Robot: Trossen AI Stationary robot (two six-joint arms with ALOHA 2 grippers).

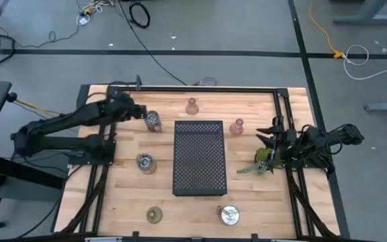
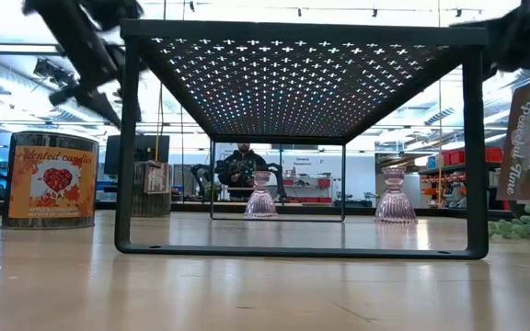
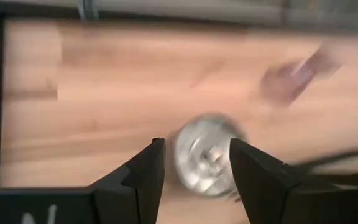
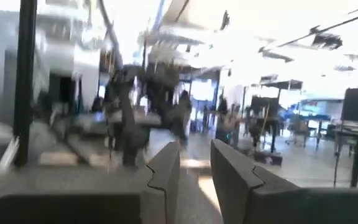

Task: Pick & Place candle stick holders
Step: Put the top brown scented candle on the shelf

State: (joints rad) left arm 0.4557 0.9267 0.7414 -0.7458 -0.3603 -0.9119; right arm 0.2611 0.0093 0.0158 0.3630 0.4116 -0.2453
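Observation:
My left gripper [image 1: 143, 114] is open at the table's far left, over a silvery holder [image 1: 153, 122]. In the left wrist view its fingers stand on either side of that holder [image 3: 205, 163]. A second silvery holder [image 1: 146, 163] stands left of the black tray [image 1: 199, 157], and a third [image 1: 229, 215] stands near the front edge. An olive-green holder [image 1: 154, 214] stands at the front left. Two pink holders [image 1: 192, 106] [image 1: 237, 127] stand behind and right of the tray. My right gripper [image 1: 272, 136] is open and holds nothing at the table's right. My left gripper has its two fingers [image 3: 148, 174] above the silvery holder's round top [image 3: 191, 149], coming from above and pointing down. The holder stands on the table. The fingers do not touch it.
A green plant sprig [image 1: 259, 164] lies by my right gripper. The black perforated tray stands on legs in the table's middle [image 2: 302, 83]. A black frame [image 1: 207, 88] runs along the far and side edges. A person [image 2: 242, 165] is in the room beyond the table.

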